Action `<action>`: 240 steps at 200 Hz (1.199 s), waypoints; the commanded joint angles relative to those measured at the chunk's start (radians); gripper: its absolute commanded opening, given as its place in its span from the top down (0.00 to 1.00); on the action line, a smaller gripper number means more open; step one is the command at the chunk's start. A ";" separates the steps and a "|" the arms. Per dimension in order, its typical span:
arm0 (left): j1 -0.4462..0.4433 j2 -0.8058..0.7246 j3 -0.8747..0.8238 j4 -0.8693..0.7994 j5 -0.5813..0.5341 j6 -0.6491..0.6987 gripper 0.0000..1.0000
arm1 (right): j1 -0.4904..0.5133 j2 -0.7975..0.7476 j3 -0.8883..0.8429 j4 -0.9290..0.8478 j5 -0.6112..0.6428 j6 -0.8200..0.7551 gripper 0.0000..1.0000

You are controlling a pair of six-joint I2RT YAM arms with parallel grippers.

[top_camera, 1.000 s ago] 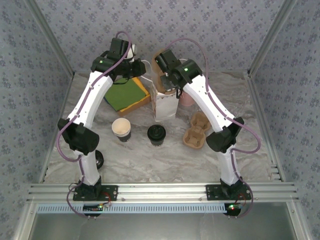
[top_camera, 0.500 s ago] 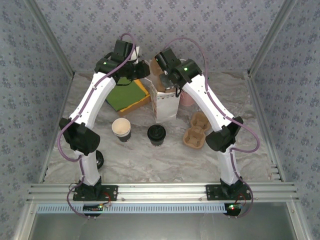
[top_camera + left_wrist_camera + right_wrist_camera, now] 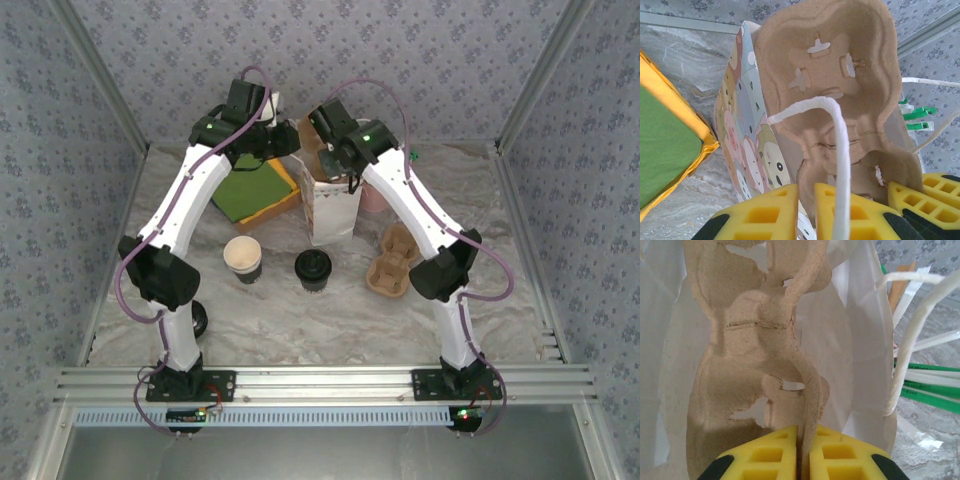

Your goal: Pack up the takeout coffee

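Rim of the cartoon-printed paper bag [image 3: 745,140] was clamped by the left tool [image 3: 806,192], the brown moulded-pulp cup carrier [image 3: 750,340] inside was pinched by the right tool [image 3: 799,435], and the small dark black-lidded takeout coffee cup [image 3: 313,268] was seen upright on the table [image 3: 280,320], near the bag's front.

We see the takeout coffee [image 3: 313,268], a small dark paper cup with a round black lid pressed on. It stands upright on the surface [image 3: 300,325], on the near side of the paper bag [image 3: 333,212], not touching it.
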 commanded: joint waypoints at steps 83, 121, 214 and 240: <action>-0.003 -0.028 -0.034 0.025 -0.070 -0.036 0.89 | -0.006 -0.072 -0.110 -0.044 -0.030 0.100 0.90; -0.004 -0.038 -0.050 0.037 -0.065 -0.033 0.90 | -0.023 -0.091 -0.148 0.010 -0.085 0.116 0.90; -0.002 -0.041 -0.059 0.037 -0.058 -0.034 0.90 | 0.026 -0.230 -0.284 0.181 0.069 0.030 0.90; -0.004 -0.039 -0.056 0.035 -0.062 -0.034 0.89 | 0.029 -0.235 -0.299 0.178 0.087 0.025 0.90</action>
